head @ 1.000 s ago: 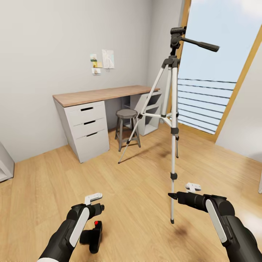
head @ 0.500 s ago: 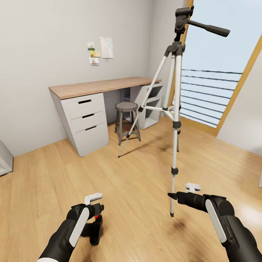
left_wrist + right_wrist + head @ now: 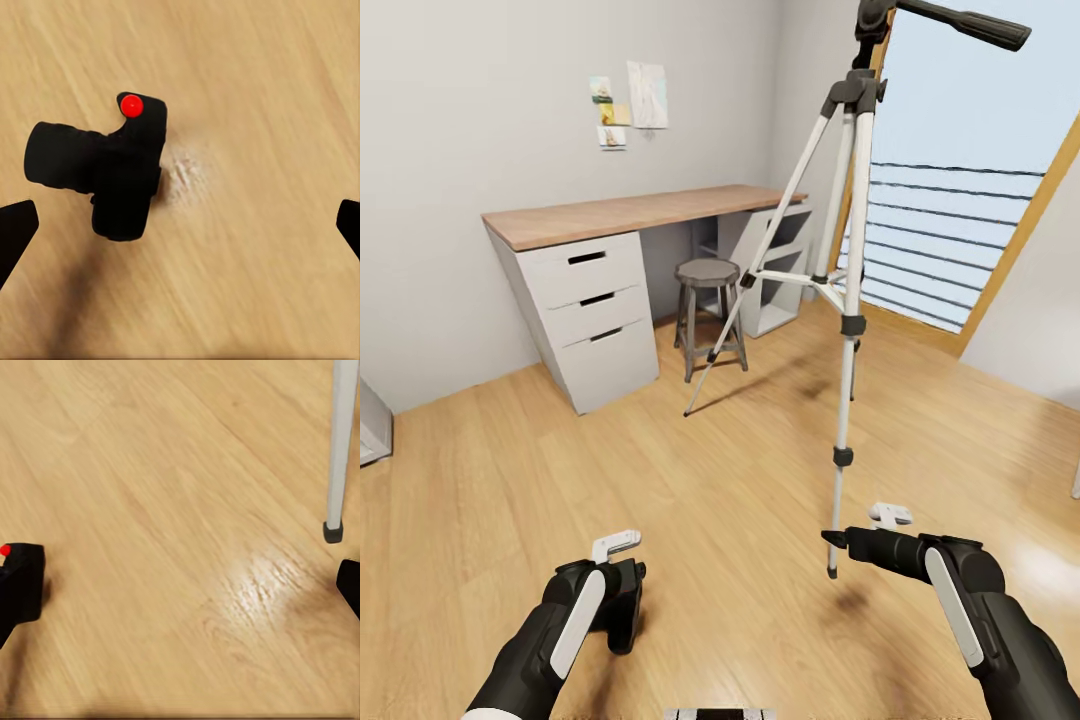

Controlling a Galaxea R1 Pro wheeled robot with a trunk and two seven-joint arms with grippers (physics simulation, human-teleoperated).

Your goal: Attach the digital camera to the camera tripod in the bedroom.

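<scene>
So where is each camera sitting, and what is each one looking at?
Head view: sits on the robot's head, looking forward and down at the bedroom floor, camera tripod, desk and stool; both arms show.
Left wrist view: looks down along the fingers at the digital camera on the floor.
Right wrist view: looks down at the floor and a tripod foot; dark fingertips show at its edges.
Shared: both wrist views catch the digital camera.

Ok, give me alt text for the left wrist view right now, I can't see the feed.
A small black camera with a red dot on top lies on the light wood floor, its lens barrel sticking out sideways. Two dark fingertips frame the picture's edges, wide apart, not touching the camera.
</scene>
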